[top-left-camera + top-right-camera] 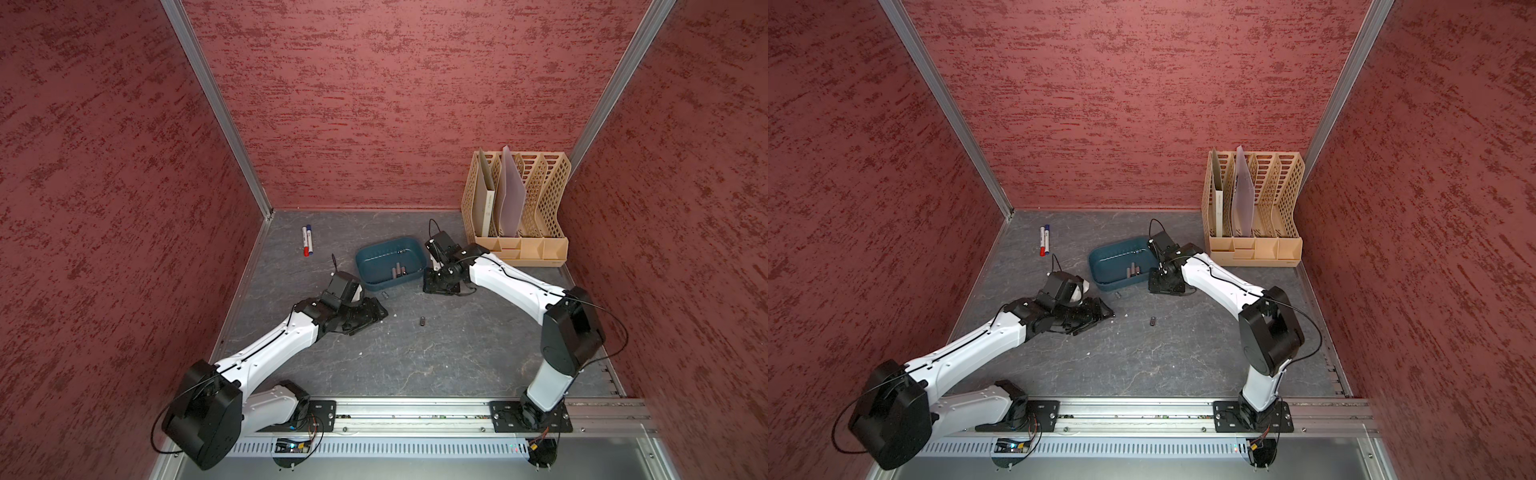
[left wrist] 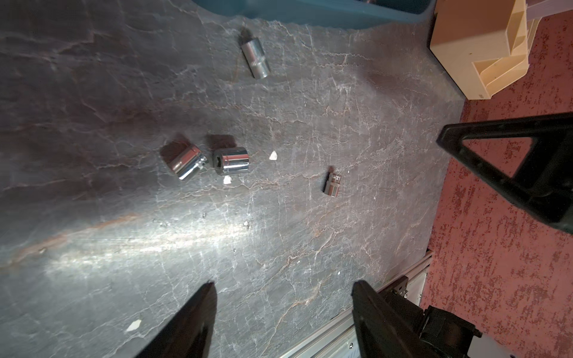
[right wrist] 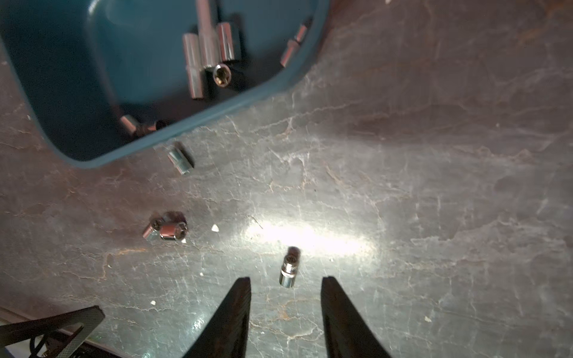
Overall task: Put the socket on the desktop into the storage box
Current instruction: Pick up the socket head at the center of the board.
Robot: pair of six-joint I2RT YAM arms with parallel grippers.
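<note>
Plainly, the counter [image 1: 457, 365] fills the lower middle of both top views. The storage box [image 1: 376, 259] sits at centre frame with several sockets [image 1: 397, 271] already inside. The left hand [image 2: 283, 285] lies low at the box's lower left, its jaws wide apart and empty. The right hand [image 3: 285, 282] hangs at the box's right edge, jaws apart, with nothing gripped. Four more lie on the counter. Two fat sockets [image 2: 231, 161] rest side by side and show only in the wrist views. A slim socket [image 1: 384, 294] sits just below the box's lower rim, and a lone socket [image 1: 422, 321] lies further down, right of centre. They look like chromed steel: rigid, dense for their size, slick and apt to roll. I judge the best hold is across the round barrel at mid-length, jaws square to its axis, on the knurled band where there is one.
</note>
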